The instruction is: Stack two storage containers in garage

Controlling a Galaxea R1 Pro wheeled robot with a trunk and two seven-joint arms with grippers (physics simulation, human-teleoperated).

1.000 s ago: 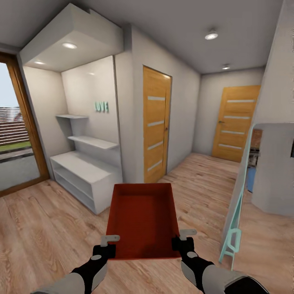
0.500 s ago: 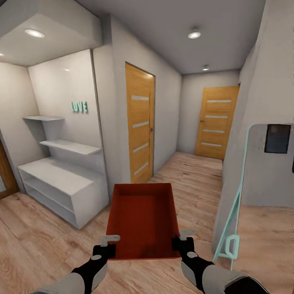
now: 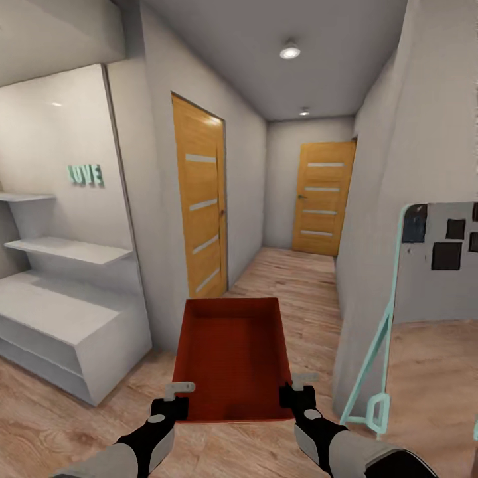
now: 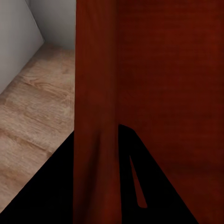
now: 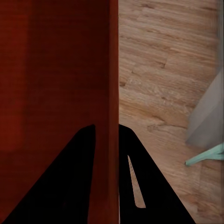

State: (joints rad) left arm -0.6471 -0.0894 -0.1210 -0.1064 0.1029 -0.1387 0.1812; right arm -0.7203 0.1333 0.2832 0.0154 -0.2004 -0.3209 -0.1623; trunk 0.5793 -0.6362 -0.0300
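- One bin (image 3: 232, 358) in hand, carried level out in front of me over the wood floor (image 3: 292, 279) — transport step, first container by my read; no second bin in sight.
- Left gripper (image 3: 178, 390) is clamped on the bin's left wall near the near corner; in the left wrist view the wall (image 4: 95, 116) runs straight between my fingers.
- Right gripper (image 3: 300, 384) likewise pinches the right wall; in the right wrist view the thin edge (image 5: 113, 93) sits between the jaws.
- Both grips are narrow, holding thin sheet — I judge it could flex or slip if I jolt.
- Where I am: at the mouth of a corridor, not the garage yet. Nothing placed, nothing stacked.
- Next move, as I see it: roll ahead down the corridor, keep the bin level, arms fixed.
- Far door (image 3: 322, 199) at the corridor's end is open; side door (image 3: 199, 206) on the left wall looks shut. Which one leads to the garage — cannot tell.
- Obstacles: wall corner (image 3: 143, 219) at left, white shelf unit (image 3: 60, 318) beside it, and a teal-framed mirror (image 3: 425, 265) leaning against the right wall, its foot (image 3: 375, 405) near my right side.
- Corridor floor itself looks passable.
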